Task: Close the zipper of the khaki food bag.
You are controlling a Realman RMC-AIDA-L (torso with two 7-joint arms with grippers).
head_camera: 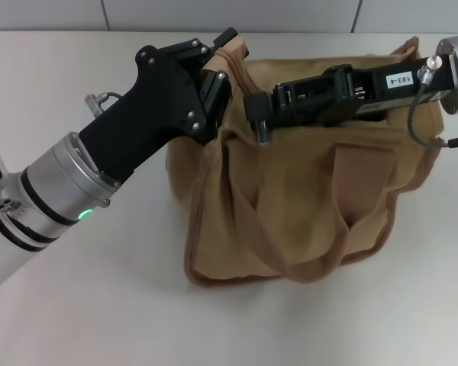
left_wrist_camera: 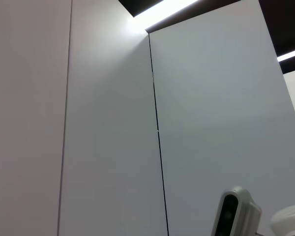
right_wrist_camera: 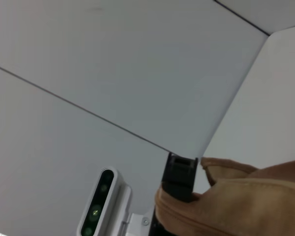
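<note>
The khaki food bag (head_camera: pixel 290 206) stands on the white table, its strap handle (head_camera: pixel 248 229) drooping down the near side. My left gripper (head_camera: pixel 221 61) comes in from the left and is shut on the bag's left top corner, with tan fabric pinched between its black fingers (right_wrist_camera: pixel 179 177). My right gripper (head_camera: pixel 258 114) reaches in from the right and lies along the bag's top. Its tips are closing on a small silver pull tab (head_camera: pixel 264 136) near the left end. The gripper body hides most of the zipper line.
The white table (head_camera: pixel 76 305) spreads around the bag, with a pale panelled wall (left_wrist_camera: pixel 108 123) behind. A grey cable (head_camera: pixel 427 137) loops off the right wrist over the bag's right end. Each wrist view shows the other arm's wrist camera (right_wrist_camera: pixel 101 201).
</note>
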